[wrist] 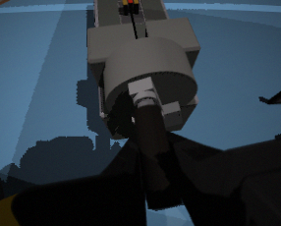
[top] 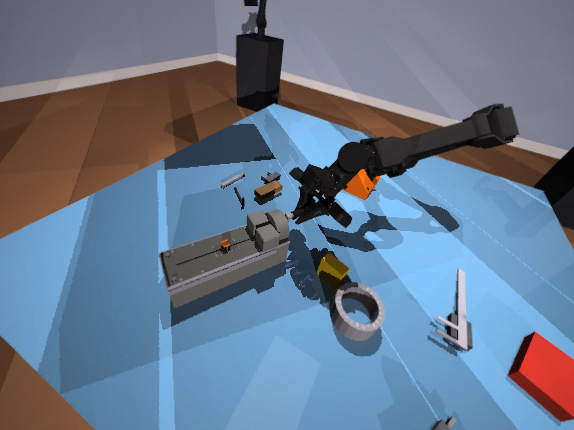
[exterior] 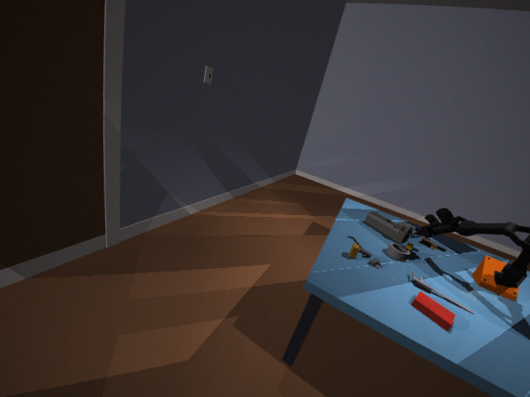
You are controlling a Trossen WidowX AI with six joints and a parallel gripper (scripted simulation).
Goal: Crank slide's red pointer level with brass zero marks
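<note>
The grey machine (top: 227, 276) (exterior: 385, 226) (wrist: 147, 61) lies on the blue table, its round drum facing my arm. The slide's small red pointer (top: 225, 243) (wrist: 131, 1) sits in the slot between the yellow-brass marks. It is cut by the wrist view's top edge and tiny in the top view, so whether it is exactly level cannot be told. The dark crank handle (wrist: 151, 130) sticks out from a light crank arm (wrist: 141, 86) on the drum's face. My gripper (top: 298, 215) (wrist: 147, 137) is shut on the handle; its fingers hide part of it.
A yellow block (top: 333, 266) and a grey ring (top: 349, 326) (exterior: 397, 255) lie near the drum end. A brown block (top: 268, 190) lies behind the machine. A caliper-like tool (top: 461, 295) and a red block (top: 547, 375) (exterior: 433, 312) lie farther off.
</note>
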